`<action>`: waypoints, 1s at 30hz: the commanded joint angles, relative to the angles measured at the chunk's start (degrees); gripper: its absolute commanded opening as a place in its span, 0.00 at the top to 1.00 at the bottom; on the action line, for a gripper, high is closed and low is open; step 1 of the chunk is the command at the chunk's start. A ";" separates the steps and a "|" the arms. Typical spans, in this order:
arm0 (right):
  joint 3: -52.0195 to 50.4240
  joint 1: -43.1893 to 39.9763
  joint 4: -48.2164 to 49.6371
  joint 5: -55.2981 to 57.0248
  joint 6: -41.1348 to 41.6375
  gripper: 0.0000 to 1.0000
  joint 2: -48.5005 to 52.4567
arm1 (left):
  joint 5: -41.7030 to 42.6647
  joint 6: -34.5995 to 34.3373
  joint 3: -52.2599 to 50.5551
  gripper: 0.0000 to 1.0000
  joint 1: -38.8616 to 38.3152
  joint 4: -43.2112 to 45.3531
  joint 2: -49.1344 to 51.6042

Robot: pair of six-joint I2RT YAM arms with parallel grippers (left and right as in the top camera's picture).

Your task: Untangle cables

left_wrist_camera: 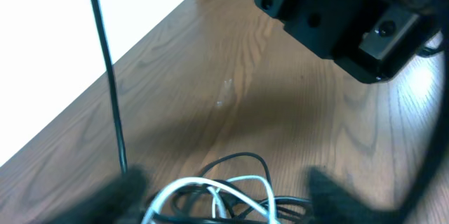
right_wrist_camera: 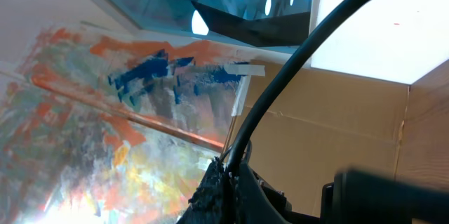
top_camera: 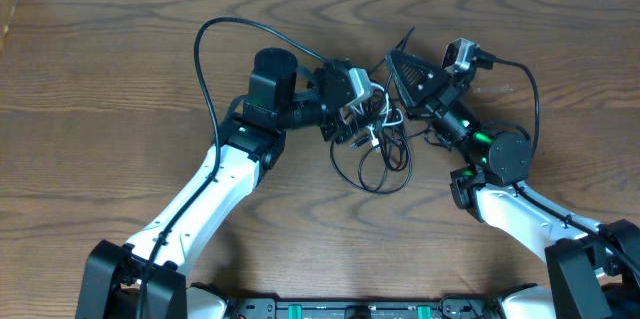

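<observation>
Wood table point(top_camera: 110, 89) has room left, right and toward us. Mid-table, black cord point(top_camera: 390, 154) and white cord point(left_wrist_camera: 242, 180) lie tangled between the spread fingers of the left gripper point(left_wrist_camera: 224, 194), nothing clamped. Right gripper point(top_camera: 398, 63) just beyond is pinched closed; we can't tell if it holds anything. Far table edge is close; fingertips are blurred.
</observation>
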 commanded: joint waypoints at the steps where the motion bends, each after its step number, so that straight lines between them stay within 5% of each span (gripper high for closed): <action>1: 0.52 0.24 0.31 0.52 0.35 0.99 -0.96 | -2.25 0.57 0.74 0.92 0.04 1.38 0.44; 10: 0.52 0.24 -2.60 -0.33 0.35 0.99 -0.96 | -9.53 0.39 0.74 0.92 0.04 7.48 -0.68; 16: 0.52 0.24 -8.79 -2.25 0.31 0.94 -0.96 | -17.86 -7.63 0.74 0.92 0.31 20.00 -4.44; 30: 0.52 0.31 -22.64 -2.47 -11.21 0.37 -0.96 | -21.90 -15.89 0.74 0.92 9.88 29.75 -18.78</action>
